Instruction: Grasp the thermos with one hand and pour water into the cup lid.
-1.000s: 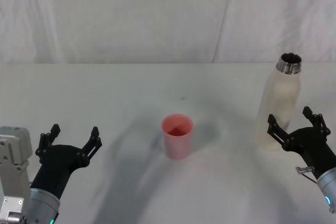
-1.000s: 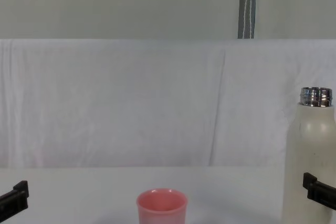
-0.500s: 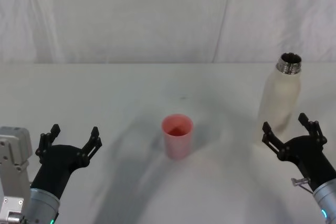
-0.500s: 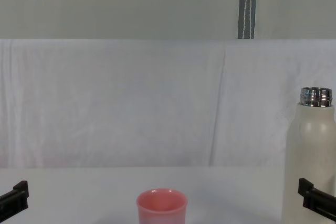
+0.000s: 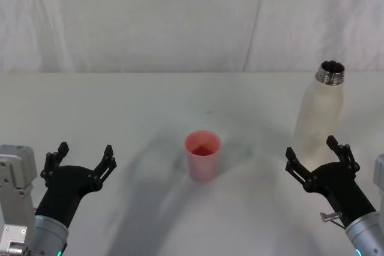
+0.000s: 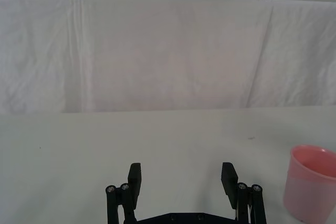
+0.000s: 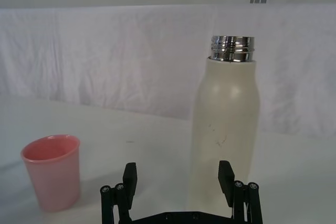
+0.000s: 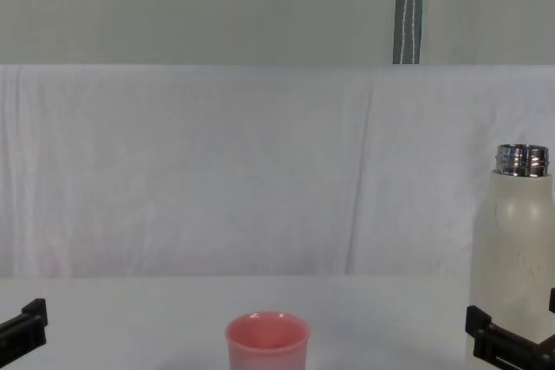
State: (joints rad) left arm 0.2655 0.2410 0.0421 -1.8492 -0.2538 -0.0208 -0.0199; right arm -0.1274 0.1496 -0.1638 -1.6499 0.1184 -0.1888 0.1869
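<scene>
Shifted leftward and nearer the body since the earlier frames, the right tool (image 5: pixel 318 157) is spread wide just before the upright thermos (image 5: pixel 318 117) (nothing grasped, nothing poured), the cup lid (image 5: pixel 203 154) standing mid-worktop, the left tool (image 5: pixel 82 157) parked apart.

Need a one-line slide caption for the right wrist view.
Open right gripper just short of the upright thermos, cup lid beside it.

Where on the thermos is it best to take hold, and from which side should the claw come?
Probably the straight cream body of the thermos, below its rounded shoulders. It stands upright with its silver neck open, so a level approach from the robot's side suits it, fingers passing either side. The right claw is open just before it; the cup lid stands apart, towards the robot's left.
</scene>
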